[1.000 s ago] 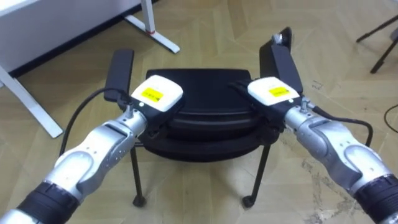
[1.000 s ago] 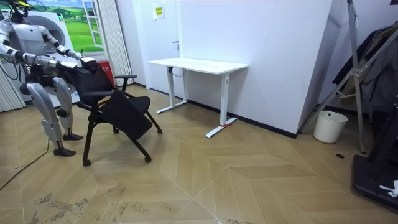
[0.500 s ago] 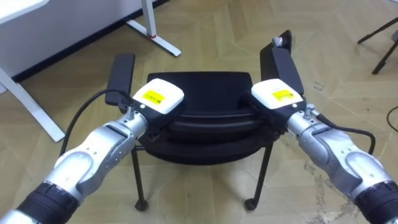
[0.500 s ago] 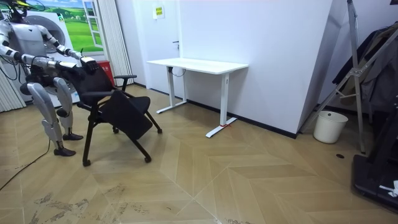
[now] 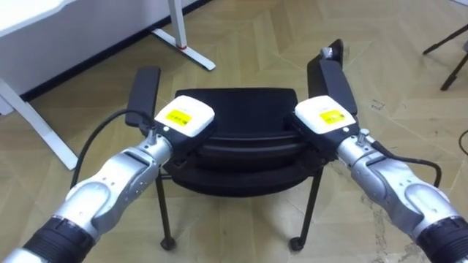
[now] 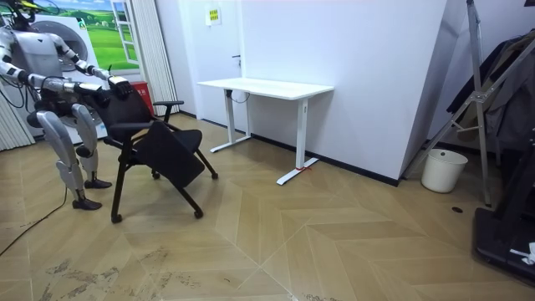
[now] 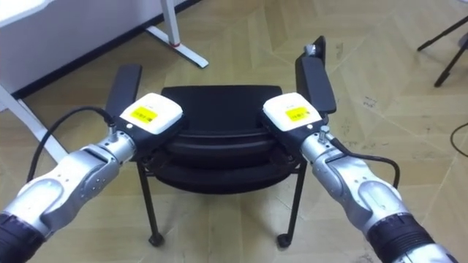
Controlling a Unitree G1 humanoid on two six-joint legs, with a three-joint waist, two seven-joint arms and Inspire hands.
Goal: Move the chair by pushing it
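Observation:
A black chair (image 5: 238, 117) with two armrests stands right in front of me, its back towards me; in the room view the chair (image 6: 163, 146) is between me and the white desk. My left hand (image 5: 183, 120) lies on the left end of the backrest's top edge, its dark fingers curled down over it. At the right end my right hand (image 5: 325, 120) sits the same way, fingers curled over the edge. The left armrest (image 5: 142, 91) and right armrest (image 5: 330, 73) stick out just beyond the hands.
A white desk (image 6: 267, 88) stands against the wall ahead, its foot (image 5: 186, 47) on the floor near the chair's far left. A tripod leg (image 5: 450, 47) shows at the far right. A white bin (image 6: 443, 170) is across the room. Wooden floor lies around the chair.
My right hand's fingers have curled down onto the backrest's top edge. The left hand has kept its hold. The chair stays in place in the room view.

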